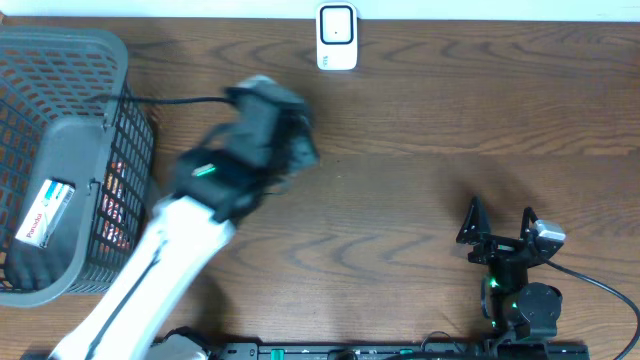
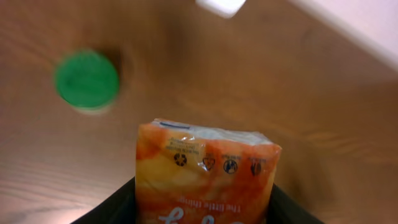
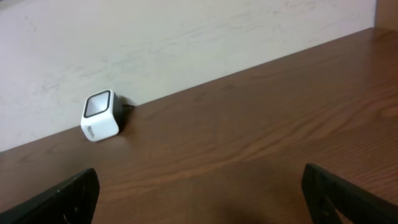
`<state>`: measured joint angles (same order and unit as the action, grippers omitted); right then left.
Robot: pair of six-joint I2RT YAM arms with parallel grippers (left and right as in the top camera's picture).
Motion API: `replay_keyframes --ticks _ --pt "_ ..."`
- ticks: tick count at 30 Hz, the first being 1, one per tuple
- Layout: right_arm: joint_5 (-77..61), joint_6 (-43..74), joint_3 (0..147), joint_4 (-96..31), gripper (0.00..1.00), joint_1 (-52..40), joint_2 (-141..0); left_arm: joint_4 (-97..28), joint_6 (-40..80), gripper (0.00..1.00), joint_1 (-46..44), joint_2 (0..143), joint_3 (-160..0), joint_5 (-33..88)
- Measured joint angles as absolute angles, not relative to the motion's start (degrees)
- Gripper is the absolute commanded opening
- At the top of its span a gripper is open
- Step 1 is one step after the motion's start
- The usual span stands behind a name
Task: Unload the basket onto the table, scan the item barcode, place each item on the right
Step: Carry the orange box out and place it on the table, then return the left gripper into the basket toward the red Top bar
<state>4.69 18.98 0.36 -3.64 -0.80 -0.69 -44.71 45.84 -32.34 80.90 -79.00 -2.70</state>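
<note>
An orange snack packet (image 2: 205,174) with small printed symbols near its top edge sits between the dark fingers of my left gripper (image 2: 204,213), which is shut on it. In the overhead view that arm is motion-blurred and its gripper (image 1: 285,125) hangs over the table's left-centre; the packet is hidden there. The white barcode scanner (image 1: 337,37) stands at the table's far edge, and shows as a white corner (image 2: 221,5) and a small cube by the wall (image 3: 100,116). My right gripper (image 1: 500,235) rests open near the front right, with nothing between its fingers (image 3: 202,205).
A grey plastic basket (image 1: 100,60) at the far left holds a white box (image 1: 45,212) and orange packets (image 1: 112,205). A round green thing (image 2: 86,79) lies on the wood, left of the held packet. A black cable (image 1: 175,100) runs from the basket side.
</note>
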Motion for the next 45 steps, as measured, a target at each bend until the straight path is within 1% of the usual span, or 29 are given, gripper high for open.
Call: replay_keyframes --ticks 3,7,14,15,16,18,19,21,22,25,27,28,30,36,37,38,39,41,45 --pt "4.69 18.98 0.36 -3.64 0.99 -0.80 -0.69 -40.10 52.51 0.49 -36.56 90.35 -78.76 -5.41" --pt "4.69 18.98 0.36 -3.64 0.99 -0.80 -0.69 -38.02 67.09 0.49 -40.77 101.36 -78.76 -8.97" --pt "4.69 18.98 0.36 -3.64 0.99 -0.80 -0.69 -35.48 92.05 0.49 -43.42 115.50 -78.70 -12.51" --pt "4.69 18.98 0.36 -3.64 0.99 -0.80 -0.69 -34.50 95.68 0.50 -43.38 116.75 -78.67 -12.82" --pt "4.67 18.98 0.36 -3.64 0.99 -0.80 -0.69 -33.82 97.95 0.56 -43.33 117.32 -78.67 -12.91" --pt "4.69 18.98 0.36 -3.64 0.99 -0.80 -0.69 -32.51 101.97 0.72 -43.33 117.75 -78.67 -13.23" --pt "4.69 18.98 0.36 -3.64 0.99 -0.80 -0.69 -32.36 102.63 0.76 -43.33 117.75 -78.67 -13.28" --pt "4.69 18.98 0.36 -3.64 0.99 -0.80 -0.69 -31.92 104.73 0.79 -43.27 117.75 -78.89 -12.84" --pt "4.69 18.98 0.36 -3.64 0.99 -0.80 -0.69 -31.83 104.79 0.87 -43.20 117.64 -79.02 -12.38" --pt "4.69 18.98 0.36 -3.64 0.99 -0.80 -0.69 -32.01 100.64 0.87 -43.20 116.77 -79.11 -11.05" --pt "4.69 18.98 0.36 -3.64 0.99 -0.80 -0.69 -32.58 96.18 0.88 -43.18 113.58 -79.09 -10.63" --pt "4.69 18.98 0.36 -3.64 0.99 -0.80 -0.69 -32.86 92.44 0.95 -43.18 109.30 -79.09 -10.87" --pt "4.69 18.98 0.36 -3.64 0.99 -0.80 -0.67 -33.01 84.25 0.97 -43.22 99.88 -79.11 -12.95" --pt "4.64 18.98 0.36 -3.64 0.99 -0.80 -0.69 -33.26 53.01 0.98 -41.98 70.94 -79.94 -24.45" --pt "4.69 18.98 0.36 -3.64 0.99 -0.80 -0.69 -34.26 47.33 0.98 -40.51 65.69 -80.27 -27.64" --pt "4.69 18.98 0.36 -3.64 0.99 -0.80 -0.69 -34.96 45.50 0.98 -39.42 63.13 -80.36 -29.08" --pt "4.69 18.98 0.36 -3.62 0.99 -0.80 -0.67 -36.21 41.82 0.98 -36.62 58.65 -80.44 -32.25" --pt "4.71 18.98 0.36 -3.62 0.99 -0.80 -0.69 -37.78 38.70 0.98 -31.35 53.45 -80.47 -36.32" --pt "4.69 18.98 0.36 -3.64 0.99 -0.82 -0.69 -40.16 34.28 0.99 -15.11 46.02 -80.51 -41.30"
